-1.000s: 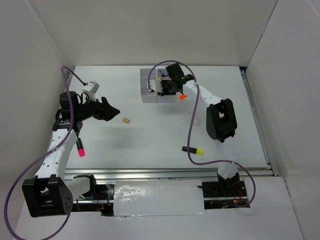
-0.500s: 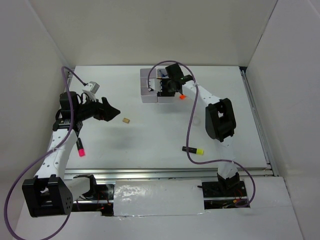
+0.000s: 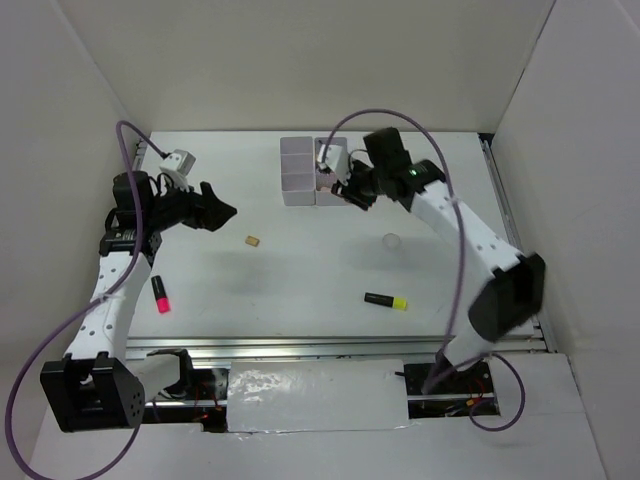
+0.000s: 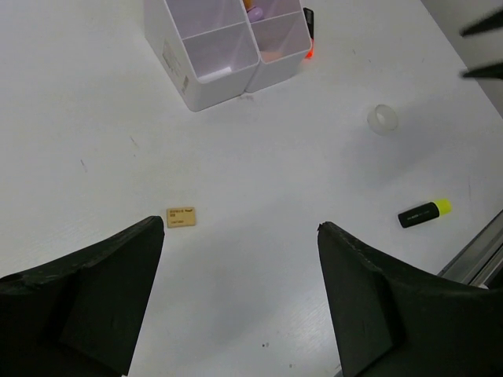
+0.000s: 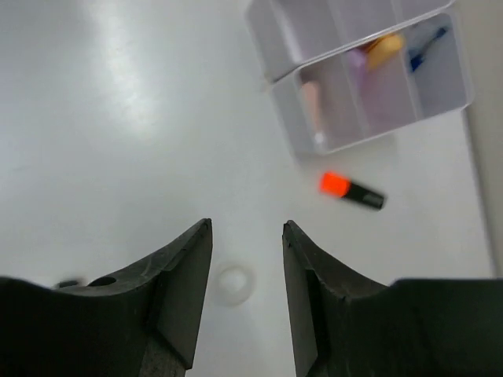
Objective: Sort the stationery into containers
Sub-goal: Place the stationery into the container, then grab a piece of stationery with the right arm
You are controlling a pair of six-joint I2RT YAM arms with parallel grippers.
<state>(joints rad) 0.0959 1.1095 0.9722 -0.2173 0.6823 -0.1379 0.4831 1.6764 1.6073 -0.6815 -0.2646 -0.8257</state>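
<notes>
Ahead of our left gripper [image 4: 240, 226] we have broad table [image 4: 275, 173] to cross, with the eraser [image 4: 181, 216] near one fingertip and the bins [image 4: 212, 55] well beyond. Past our right gripper [image 5: 247, 225], the tape ring [image 5: 235, 283] lies between the fingers, and the orange highlighter [image 5: 351, 191] and bins stand ahead.

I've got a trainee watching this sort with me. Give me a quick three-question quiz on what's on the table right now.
1. True or false: the eraser lies inside the bins.
2. Which item lies nearest the yellow highlighter? A. tape ring B. pink marker C. eraser
3. Is the left gripper or the right gripper holding anything?

Key: 1. False, it lies on the table, apart from the bins. 2. A. 3. Neither, both are open with nothing between the fingers.
</notes>
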